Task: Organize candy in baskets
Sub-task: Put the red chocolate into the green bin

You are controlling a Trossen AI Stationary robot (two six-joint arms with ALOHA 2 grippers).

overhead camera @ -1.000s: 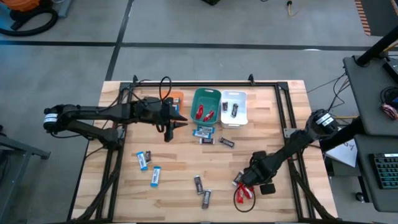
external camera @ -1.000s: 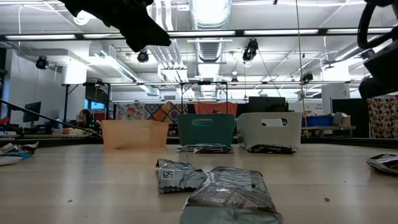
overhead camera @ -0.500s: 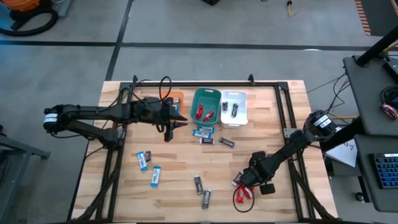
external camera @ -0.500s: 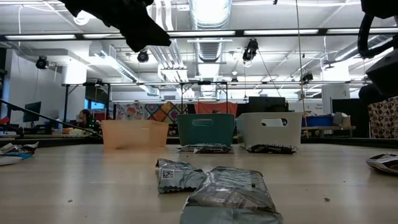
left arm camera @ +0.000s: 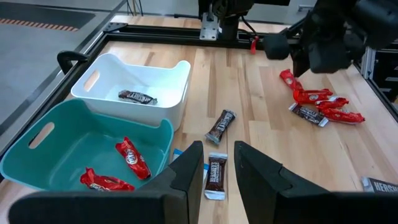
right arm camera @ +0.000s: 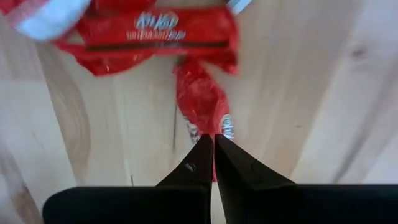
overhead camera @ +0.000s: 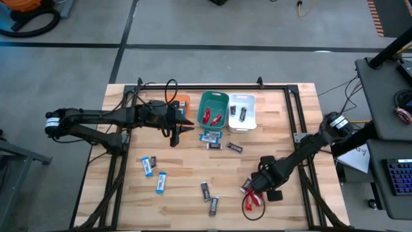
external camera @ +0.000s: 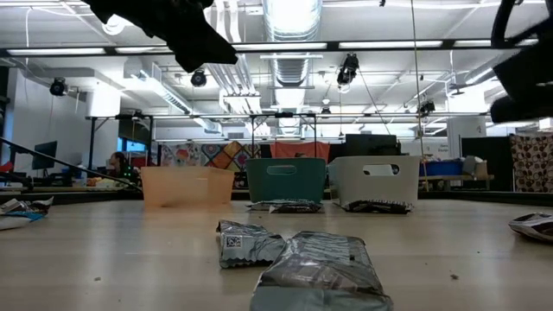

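Note:
The orange basket [overhead camera: 183, 103], teal basket [overhead camera: 213, 108] and white basket [overhead camera: 242, 111] stand in a row at the far side. Red candies lie in the teal basket [left arm camera: 127, 155] and dark ones in the white basket [left arm camera: 135, 96]. My right gripper [overhead camera: 253, 191] is down at a small heap of red candies [overhead camera: 252, 200] near the near right, shut on one red candy [right arm camera: 200, 99]. My left gripper [overhead camera: 182, 127] hovers open and empty by the orange basket, above loose candies [left arm camera: 214, 174]. My right gripper pinches the near end [right arm camera: 208, 127] of a red candy between its two fingertips [right arm camera: 227, 155], coming from above and pointing down. The fingers lie along the candy. The candy lies flat on the table, beside another red bar [right arm camera: 149, 37].
Blue-and-white candies [overhead camera: 148, 165] [overhead camera: 161, 182] lie near the left. Dark candies [overhead camera: 205, 189] [overhead camera: 213, 205] lie near the front middle, and more [overhead camera: 211, 136] [overhead camera: 234, 147] lie just before the baskets. A black frame rail [overhead camera: 212, 86] runs along the far edge.
My right arm's upper part has risen a little and drifted toward the table's right edge, while its gripper stays at the red candies. My left arm has kept still.

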